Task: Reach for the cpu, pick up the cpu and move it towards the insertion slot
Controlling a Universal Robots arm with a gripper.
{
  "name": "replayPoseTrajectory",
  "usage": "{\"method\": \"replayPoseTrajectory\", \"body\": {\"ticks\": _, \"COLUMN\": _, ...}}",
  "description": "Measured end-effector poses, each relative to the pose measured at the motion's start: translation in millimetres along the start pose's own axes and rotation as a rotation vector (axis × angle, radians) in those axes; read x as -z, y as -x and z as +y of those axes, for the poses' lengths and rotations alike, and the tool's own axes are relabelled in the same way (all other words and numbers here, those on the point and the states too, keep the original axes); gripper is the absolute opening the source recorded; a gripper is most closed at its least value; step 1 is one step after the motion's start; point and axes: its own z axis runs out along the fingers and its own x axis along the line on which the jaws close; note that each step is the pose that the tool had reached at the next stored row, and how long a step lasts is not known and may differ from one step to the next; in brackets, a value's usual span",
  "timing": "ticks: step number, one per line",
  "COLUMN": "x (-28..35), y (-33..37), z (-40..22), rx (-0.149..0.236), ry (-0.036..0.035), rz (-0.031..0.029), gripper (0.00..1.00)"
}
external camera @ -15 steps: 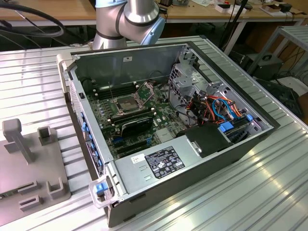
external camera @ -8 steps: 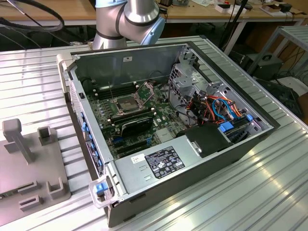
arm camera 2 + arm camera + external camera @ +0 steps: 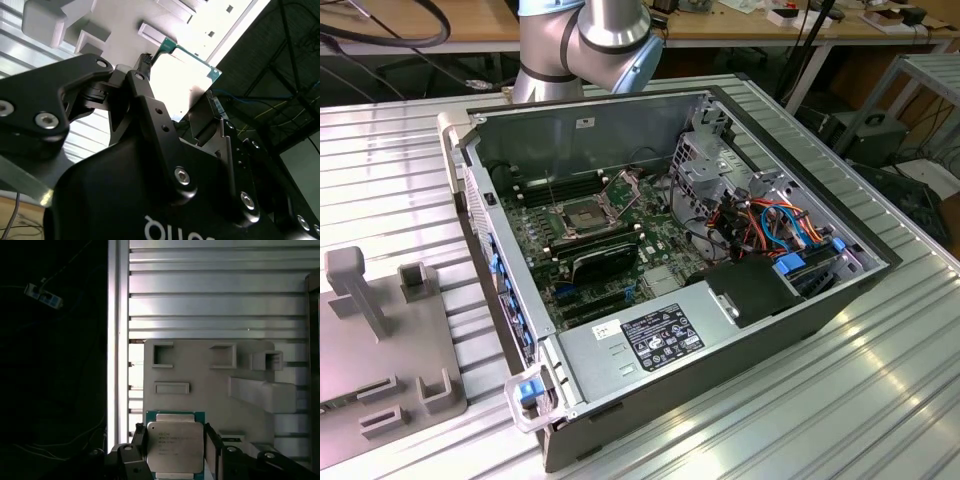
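Gripper (image 3: 175, 440) was clenched on the cpu (image 3: 175, 447) by its thin edges, over the grey fixture plate (image 3: 200, 370). So narrow a hold risked the chip tilting or slipping free.

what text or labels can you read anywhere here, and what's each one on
cpu, held in the gripper: lines of print on its metal face, too small to read.
label on the silver box in the computer case: print and symbols, too small to read.
white lettering on the gripper's body: cut off, not readable.
Nothing can be quoted.
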Motion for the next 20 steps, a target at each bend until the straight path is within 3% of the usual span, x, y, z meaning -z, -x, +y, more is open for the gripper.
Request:
{"method": "replayPoseTrajectory", "body": {"ticks": 13, "x": 18.3, "y": -0.4, "z": 0.8, "rx": 0.0, "ry": 0.0, "rz": -0.0001, "gripper": 0.55}}
{"method": "replayPoseTrajectory", "body": {"ticks": 20, "x": 21.7, "y": -0.2, "z": 1.0, "rx": 0.0, "ry": 0.0, "rz": 0.0, "gripper": 0.55}}
